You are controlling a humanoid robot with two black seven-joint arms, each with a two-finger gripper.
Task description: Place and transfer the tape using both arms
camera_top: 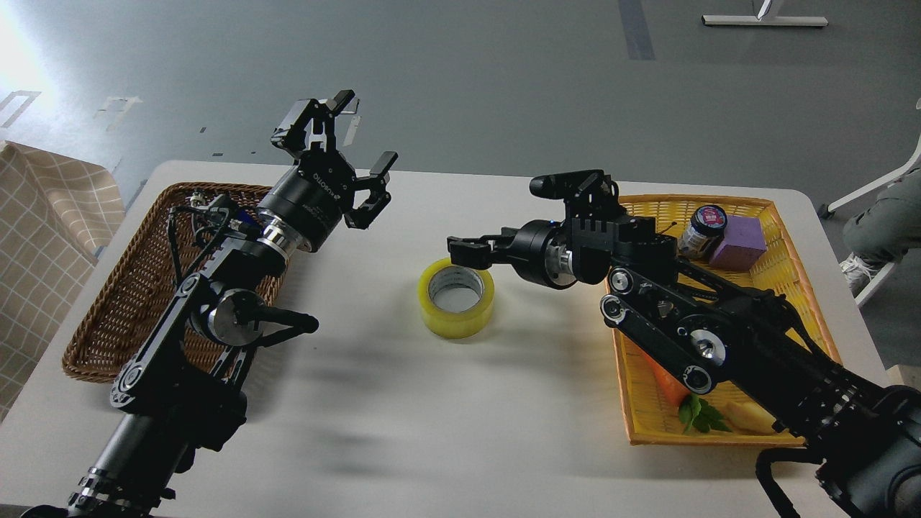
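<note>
The tape (457, 298), a yellow roll with a white printed core, lies flat on the white table (446, 432) near its middle. My right gripper (466, 250) hovers just above the roll's far right rim. It is open and holds nothing. My left gripper (365, 131) is open and empty, raised above the table's far left, well apart from the tape. Its fingers (380, 173) are spread wide.
A brown wicker basket (108, 302) sits at the left under my left arm. A yellow basket (781, 288) at the right holds a dark jar with a pink-red lid (701, 230), a purple block (741, 243) and a carrot with greens (683, 403). A person's leg (881, 230) is at the right edge.
</note>
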